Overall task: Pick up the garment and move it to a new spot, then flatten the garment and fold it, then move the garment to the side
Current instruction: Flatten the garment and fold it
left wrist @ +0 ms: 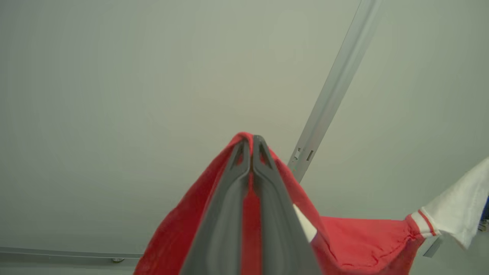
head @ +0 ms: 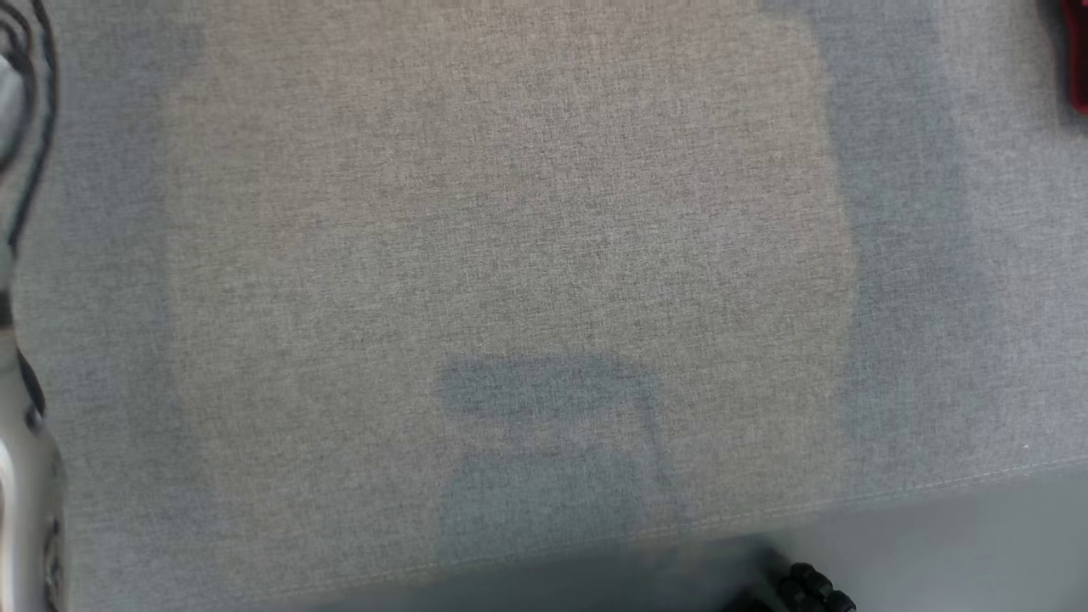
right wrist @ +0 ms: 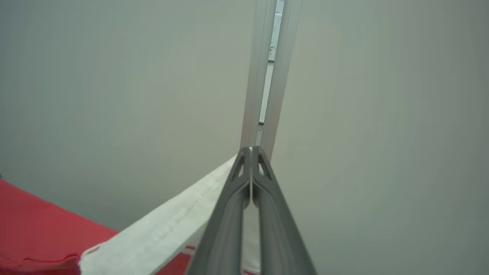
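Note:
The garment is red with a white sleeve trimmed by a red stripe. In the left wrist view my left gripper is shut on a fold of the red cloth, which drapes down both sides of the fingers, against a pale panel. In the right wrist view my right gripper is shut on the hemmed edge of the white sleeve. The red body stretches away at lower left. The garment hangs between the two grippers, lifted off any surface.
The head view looks down on a grey cloth-covered surface, with its front edge running along the bottom. Dark cables hang at the left edge. A dark red patch shows at top right. Aluminium rails cross the pale panels.

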